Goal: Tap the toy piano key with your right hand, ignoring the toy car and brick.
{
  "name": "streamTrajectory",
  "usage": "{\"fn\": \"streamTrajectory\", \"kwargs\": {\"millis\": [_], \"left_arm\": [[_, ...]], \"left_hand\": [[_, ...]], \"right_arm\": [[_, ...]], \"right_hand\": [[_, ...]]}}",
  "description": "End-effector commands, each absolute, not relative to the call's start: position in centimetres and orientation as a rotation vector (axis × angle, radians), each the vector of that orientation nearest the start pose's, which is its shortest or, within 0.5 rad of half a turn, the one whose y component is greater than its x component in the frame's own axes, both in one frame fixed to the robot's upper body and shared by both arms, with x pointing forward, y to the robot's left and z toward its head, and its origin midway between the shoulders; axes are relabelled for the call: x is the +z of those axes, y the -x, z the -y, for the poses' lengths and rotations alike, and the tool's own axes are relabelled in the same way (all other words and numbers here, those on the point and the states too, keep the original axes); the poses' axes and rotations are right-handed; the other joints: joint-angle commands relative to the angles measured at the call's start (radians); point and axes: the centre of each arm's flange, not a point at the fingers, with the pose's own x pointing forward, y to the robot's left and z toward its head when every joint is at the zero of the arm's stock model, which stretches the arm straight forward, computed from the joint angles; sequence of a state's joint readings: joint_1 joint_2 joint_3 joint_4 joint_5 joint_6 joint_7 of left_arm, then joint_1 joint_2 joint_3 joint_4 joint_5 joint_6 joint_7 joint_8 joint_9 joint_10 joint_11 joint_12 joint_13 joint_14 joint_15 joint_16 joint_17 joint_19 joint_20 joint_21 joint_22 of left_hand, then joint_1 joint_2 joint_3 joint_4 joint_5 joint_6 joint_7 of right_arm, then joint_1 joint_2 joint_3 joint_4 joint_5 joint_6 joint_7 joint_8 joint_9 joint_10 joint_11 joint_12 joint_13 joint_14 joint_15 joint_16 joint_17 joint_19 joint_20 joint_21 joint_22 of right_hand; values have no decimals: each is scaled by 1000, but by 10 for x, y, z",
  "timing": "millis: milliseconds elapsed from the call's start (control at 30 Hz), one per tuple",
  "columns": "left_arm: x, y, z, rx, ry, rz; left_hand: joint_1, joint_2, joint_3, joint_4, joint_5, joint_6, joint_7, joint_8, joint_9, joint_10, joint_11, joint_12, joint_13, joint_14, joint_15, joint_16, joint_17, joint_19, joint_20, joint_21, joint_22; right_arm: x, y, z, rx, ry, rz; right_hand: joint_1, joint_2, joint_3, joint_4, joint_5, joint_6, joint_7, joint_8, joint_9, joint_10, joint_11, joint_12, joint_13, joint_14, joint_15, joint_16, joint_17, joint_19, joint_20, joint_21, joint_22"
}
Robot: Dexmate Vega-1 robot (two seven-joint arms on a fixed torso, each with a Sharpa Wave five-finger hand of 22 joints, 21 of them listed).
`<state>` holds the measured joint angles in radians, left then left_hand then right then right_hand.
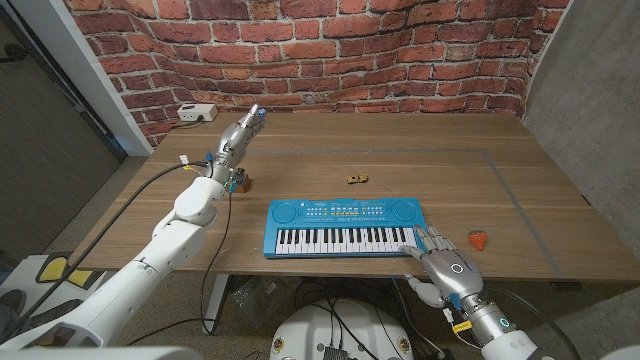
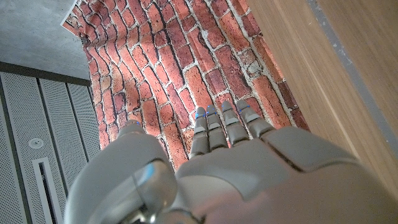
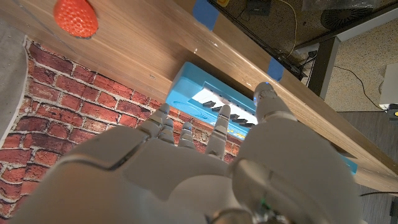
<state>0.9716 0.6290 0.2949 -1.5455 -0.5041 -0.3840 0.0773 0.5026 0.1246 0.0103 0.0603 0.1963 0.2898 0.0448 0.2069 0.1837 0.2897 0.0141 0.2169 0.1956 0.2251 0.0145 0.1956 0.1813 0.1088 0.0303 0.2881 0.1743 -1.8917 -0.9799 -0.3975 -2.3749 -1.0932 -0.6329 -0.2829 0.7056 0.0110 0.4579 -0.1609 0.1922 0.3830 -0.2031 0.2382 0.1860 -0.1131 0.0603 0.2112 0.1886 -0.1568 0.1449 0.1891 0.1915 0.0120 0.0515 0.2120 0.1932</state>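
Observation:
The blue toy piano (image 1: 343, 227) lies near the table's front edge, its black and white keys facing me. My right hand (image 1: 440, 265) is at the piano's front right corner, fingers stretched out and apart, holding nothing. Its fingertips (image 1: 417, 241) reach the rightmost white keys; I cannot tell whether they press. In the right wrist view the hand (image 3: 186, 168) points at the piano (image 3: 211, 102). A small toy car (image 1: 356, 178) sits behind the piano. A small brown brick (image 1: 243, 181) lies beside my left arm. My left hand (image 1: 240, 135) is raised at the back left, fingers straight, empty.
A red toy strawberry (image 1: 479, 240) (image 3: 76, 17) lies just right of my right hand. A white box (image 1: 197, 113) with a cable sits at the table's back left corner. A brick wall (image 2: 186, 68) stands behind the table (image 1: 500, 170).

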Motion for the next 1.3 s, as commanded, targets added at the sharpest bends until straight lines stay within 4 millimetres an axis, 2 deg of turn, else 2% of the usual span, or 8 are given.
{"fn": "streamTrajectory", "kwargs": {"millis": [33, 833, 1300], "left_arm": [[11, -587, -304, -149, -127, 803], [10, -589, -303, -153, -128, 800], [12, -585, -307, -138, -127, 812]], "left_hand": [[8, 2, 7, -1, -4, 7, -1, 0, 5, 9, 1, -2, 2, 9, -1, -1, 3, 6, 5, -3, 5], [10, 3, 8, -1, -5, 10, -1, -1, 5, 11, 0, -3, 2, 9, -1, -2, 3, 8, 6, -10, 5], [10, 3, 8, -1, -5, 10, -1, -2, 5, 11, 0, -5, 2, 8, -1, -3, 3, 9, 9, -13, 5]], "right_arm": [[-222, -356, 218, -118, 1665, 461], [-228, -356, 218, -117, 1652, 434], [-230, -362, 218, -100, 1650, 426]], "right_hand": [[-4, 6, 2, 11, -3, 26, 1, 10, 1, -5, -2, 2, 2, 0, -11, 7, 4, -1, -4, 4, 4], [-24, 3, -3, 16, -8, 88, 1, 18, 0, 44, -17, 20, 2, 26, -20, 13, 6, 13, -9, 11, 5], [-24, 6, 1, 15, -7, 97, 2, 15, 0, 63, -17, 27, 1, 29, -22, 13, 6, 15, -9, 12, 5]]}}
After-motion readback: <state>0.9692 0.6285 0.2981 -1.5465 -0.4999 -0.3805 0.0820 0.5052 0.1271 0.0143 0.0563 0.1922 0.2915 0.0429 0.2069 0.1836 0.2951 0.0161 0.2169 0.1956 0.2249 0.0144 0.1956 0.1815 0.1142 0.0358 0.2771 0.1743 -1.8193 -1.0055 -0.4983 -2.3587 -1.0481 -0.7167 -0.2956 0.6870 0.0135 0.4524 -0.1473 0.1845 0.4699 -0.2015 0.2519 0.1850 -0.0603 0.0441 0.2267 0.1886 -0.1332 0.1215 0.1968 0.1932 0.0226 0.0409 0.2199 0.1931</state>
